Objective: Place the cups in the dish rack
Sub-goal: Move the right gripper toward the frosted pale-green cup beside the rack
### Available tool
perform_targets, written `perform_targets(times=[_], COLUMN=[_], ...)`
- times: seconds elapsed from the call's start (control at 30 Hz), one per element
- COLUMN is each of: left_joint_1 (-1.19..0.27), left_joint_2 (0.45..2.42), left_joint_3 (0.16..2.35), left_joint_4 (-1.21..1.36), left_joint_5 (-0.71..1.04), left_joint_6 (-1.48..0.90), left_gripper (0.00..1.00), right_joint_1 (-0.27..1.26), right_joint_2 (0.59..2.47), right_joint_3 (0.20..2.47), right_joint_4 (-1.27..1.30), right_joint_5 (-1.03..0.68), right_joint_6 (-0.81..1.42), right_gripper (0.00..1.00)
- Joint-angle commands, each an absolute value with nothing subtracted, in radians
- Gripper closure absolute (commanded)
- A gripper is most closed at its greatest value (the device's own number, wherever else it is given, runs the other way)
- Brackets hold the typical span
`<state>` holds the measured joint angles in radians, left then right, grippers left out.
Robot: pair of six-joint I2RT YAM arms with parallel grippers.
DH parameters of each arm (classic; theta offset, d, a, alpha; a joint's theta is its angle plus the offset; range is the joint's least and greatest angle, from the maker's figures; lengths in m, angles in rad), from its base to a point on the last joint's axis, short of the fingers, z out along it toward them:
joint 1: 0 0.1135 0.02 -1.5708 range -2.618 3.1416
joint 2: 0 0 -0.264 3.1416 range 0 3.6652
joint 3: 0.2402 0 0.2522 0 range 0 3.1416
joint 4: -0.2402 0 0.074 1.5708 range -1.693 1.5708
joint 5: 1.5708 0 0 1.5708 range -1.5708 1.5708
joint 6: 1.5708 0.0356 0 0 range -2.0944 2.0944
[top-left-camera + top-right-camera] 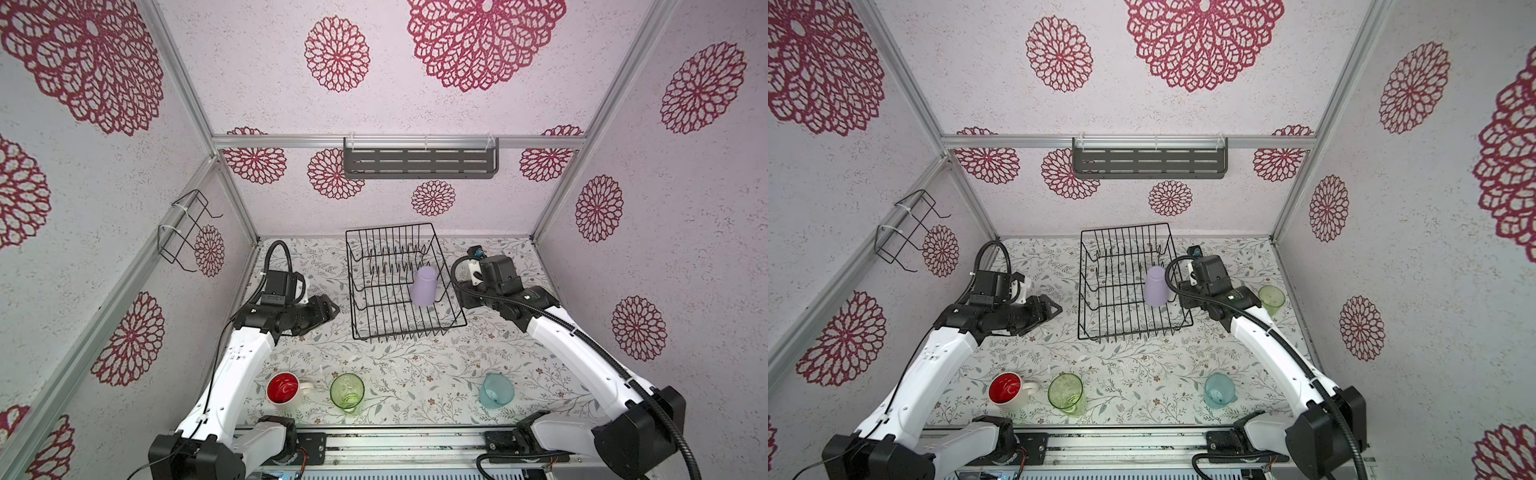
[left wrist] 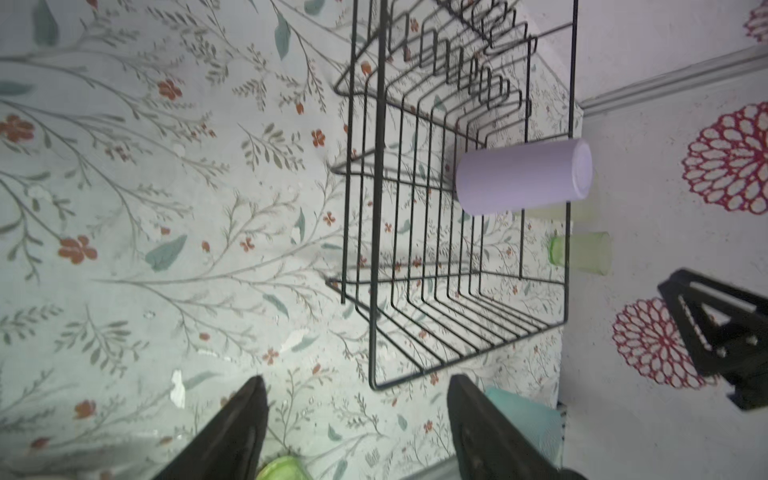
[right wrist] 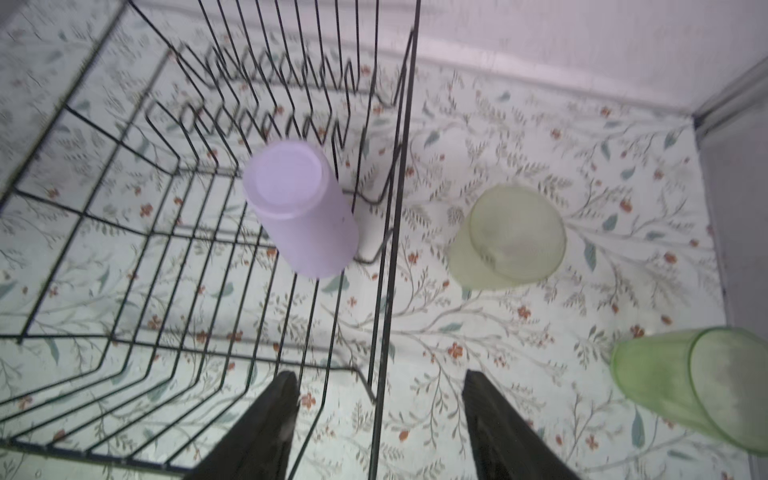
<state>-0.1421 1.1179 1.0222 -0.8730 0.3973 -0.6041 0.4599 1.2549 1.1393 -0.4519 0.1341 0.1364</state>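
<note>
The black wire dish rack [image 1: 388, 228] stands mid-table toward the back. A lilac tumbler [image 1: 424, 286] stands upside down inside it near its right side, seen base-up in the right wrist view [image 3: 303, 208]. My right gripper [image 3: 380, 378] hangs open above the rack's right rim, holding nothing. A frosted whitish tumbler [image 3: 511, 237] and a pale green tumbler [image 1: 1271, 299] stand right of the rack. My left gripper [image 1: 332, 309] is open and empty left of the rack. Along the front edge stand a red-lined white mug [image 1: 284, 387], a green patterned glass [image 1: 347, 392] and a teal cup [image 1: 496, 390].
A grey slotted shelf [image 1: 420, 160] hangs on the back wall. On the left wall is a small black wire holder [image 1: 187, 228]. Patterned walls close in the table on three sides, and a metal rail [image 1: 395, 444] carrying the arm bases runs along the front.
</note>
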Motion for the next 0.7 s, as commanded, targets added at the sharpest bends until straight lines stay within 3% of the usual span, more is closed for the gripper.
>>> perform_targets(times=[0.0,0.27,0.4,0.67], left_joint_1=[-0.187,-0.247,-0.248,-0.238], left_joint_2=[1.072,1.045,1.065,1.078], left_joint_3=[1.055,1.035,1.023,1.014], left_joint_4=[-1.053,-1.005,-0.937,-0.848], left_joint_5=[0.432,0.343,0.301,0.316], left_joint_6=[-0.562,-0.539,-0.528,-0.549], left_gripper=[0.29,0.29,0.29,0.26], right_joint_1=[0.463,0.397,0.309,0.249], right_joint_2=[1.242,1.306,1.401,1.638], right_joint_3=[1.121,1.170,1.220,1.357], right_joint_4=[-0.251,-0.298,-0.351,-0.381], right_joint_5=[0.106,0.166,0.102,0.081], right_joint_6=[0.139,0.223,0.249,0.197], right_gripper=[0.31,0.12,0.13,0.24])
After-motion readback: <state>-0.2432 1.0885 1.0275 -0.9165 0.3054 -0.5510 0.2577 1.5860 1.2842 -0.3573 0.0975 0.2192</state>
